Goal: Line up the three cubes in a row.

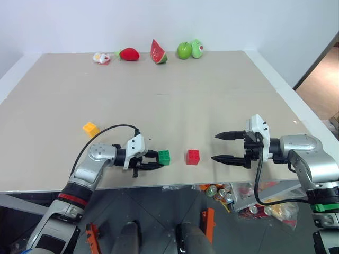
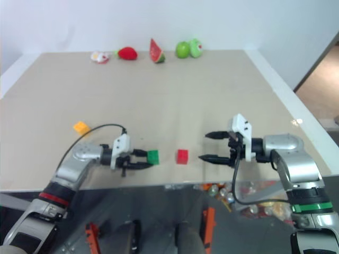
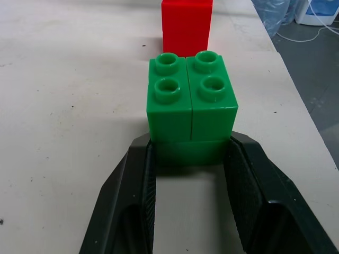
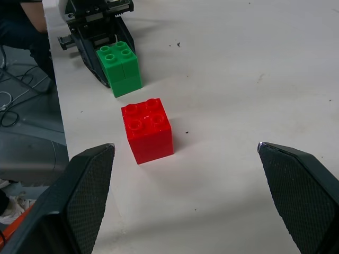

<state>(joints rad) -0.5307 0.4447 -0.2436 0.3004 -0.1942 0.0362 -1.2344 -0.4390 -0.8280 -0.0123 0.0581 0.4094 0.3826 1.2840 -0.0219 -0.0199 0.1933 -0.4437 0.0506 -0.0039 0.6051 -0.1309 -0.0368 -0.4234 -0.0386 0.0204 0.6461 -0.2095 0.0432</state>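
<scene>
Between left tool (image 3: 190,159) pads — green cube's (image 3: 192,108) base, half-hidden.

Top of the red cube (image 3: 186,24) cut off by the left wrist view's edge, its lower part hidden behind the green cube (image 3: 191,100), small pale object (image 1: 100,57) beside the strawberry (image 1: 128,53) too small to identify, bottles and packets (image 1: 249,201) below the table's (image 1: 212,106) near edge partly hidden by it

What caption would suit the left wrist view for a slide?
Left gripper shut on the green cube on the table, with the red cube just beyond.
</scene>
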